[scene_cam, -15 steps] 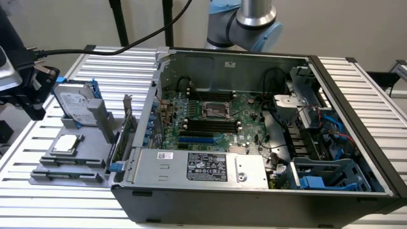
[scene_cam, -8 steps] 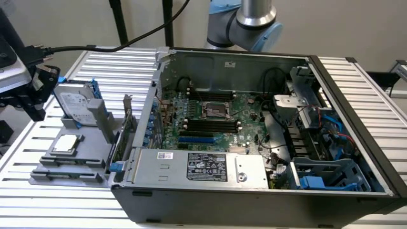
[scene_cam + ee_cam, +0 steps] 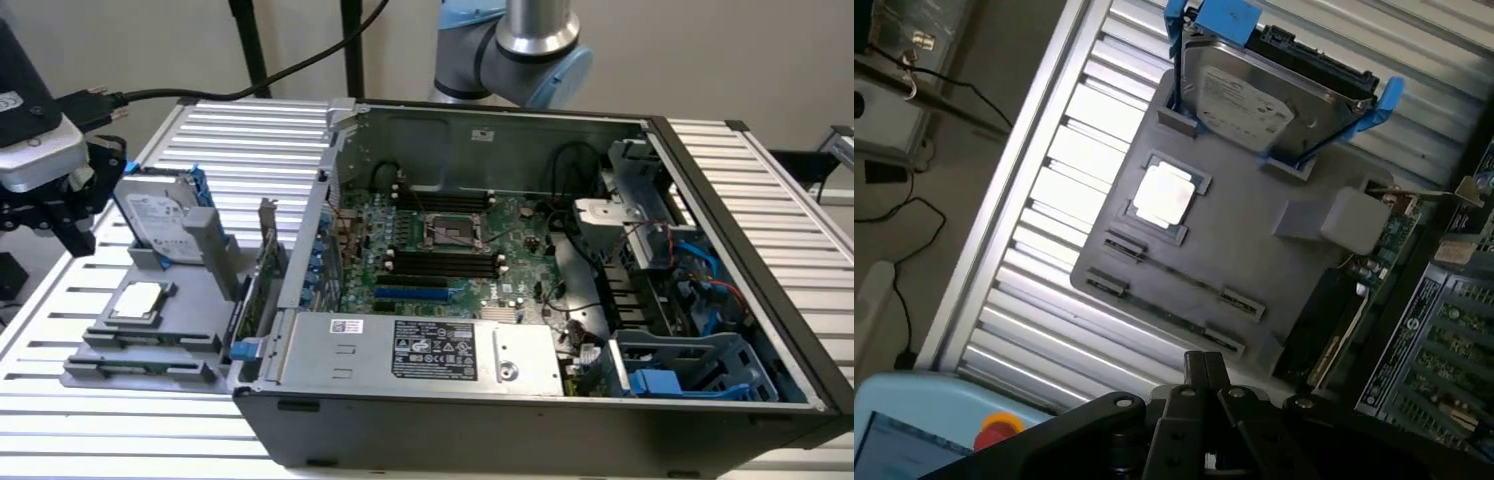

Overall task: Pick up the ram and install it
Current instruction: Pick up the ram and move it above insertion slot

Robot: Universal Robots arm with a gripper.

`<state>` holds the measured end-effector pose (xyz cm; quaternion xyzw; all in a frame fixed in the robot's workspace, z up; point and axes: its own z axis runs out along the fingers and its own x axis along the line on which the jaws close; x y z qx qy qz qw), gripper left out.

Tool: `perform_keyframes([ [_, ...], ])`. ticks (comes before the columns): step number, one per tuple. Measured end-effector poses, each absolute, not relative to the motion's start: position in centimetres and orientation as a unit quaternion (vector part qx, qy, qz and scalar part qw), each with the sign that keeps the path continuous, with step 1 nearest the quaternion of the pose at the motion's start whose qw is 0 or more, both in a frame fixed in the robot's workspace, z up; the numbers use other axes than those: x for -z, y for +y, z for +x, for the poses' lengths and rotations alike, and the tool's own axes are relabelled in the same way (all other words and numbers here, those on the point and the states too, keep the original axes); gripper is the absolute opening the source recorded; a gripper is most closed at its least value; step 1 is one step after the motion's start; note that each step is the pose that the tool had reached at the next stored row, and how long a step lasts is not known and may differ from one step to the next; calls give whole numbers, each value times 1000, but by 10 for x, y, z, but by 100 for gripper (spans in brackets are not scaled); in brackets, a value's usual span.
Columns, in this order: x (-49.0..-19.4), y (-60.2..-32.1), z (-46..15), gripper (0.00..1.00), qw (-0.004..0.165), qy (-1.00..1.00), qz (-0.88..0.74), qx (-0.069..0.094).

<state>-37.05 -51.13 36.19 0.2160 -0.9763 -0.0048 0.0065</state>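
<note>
The ram [image 3: 1176, 276] shows edge-on as a thin dark strip standing between grey clips on the grey holder tray [image 3: 1254, 270]; in the exterior view it lies along the tray's front slots [image 3: 150, 341]. My gripper [image 3: 76, 240] hangs at the exterior view's left, above the table edge and apart from the tray. Its black fingers [image 3: 1204, 368] are pressed together with nothing between them, just off the tray's edge nearest the ram. The open computer case [image 3: 747, 300] holds the motherboard with its black memory slots [image 3: 441, 265].
A silver hard drive [image 3: 158, 212] in blue brackets stands upright at the tray's back, with a processor chip [image 3: 140, 300] lying flat in front of it. A taller card with a metal bracket [image 3: 263, 270] stands beside the case wall. A blue pendant with a red button [image 3: 994, 432] lies below the table.
</note>
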Motion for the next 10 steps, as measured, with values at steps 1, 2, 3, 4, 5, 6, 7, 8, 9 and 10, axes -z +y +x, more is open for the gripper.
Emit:
perform_keyframes([
  [1,-362,-511,-370,11,7,-974,225,5],
  [2,-361,-511,-370,11,7,-972,234,5],
  [3,-361,-511,-370,11,7,-970,242,5],
  [4,-361,-511,-370,11,7,-968,251,5],
  [5,-360,-511,-371,11,7,-966,260,4],
  [6,-360,-511,-370,11,7,-963,269,4],
  [7,-360,-511,-370,11,7,-961,277,4],
  [8,-359,-511,-370,11,7,-958,286,4],
  [9,-359,-511,-370,11,7,-956,295,4],
  [10,-358,-511,-370,11,7,-953,304,4],
])
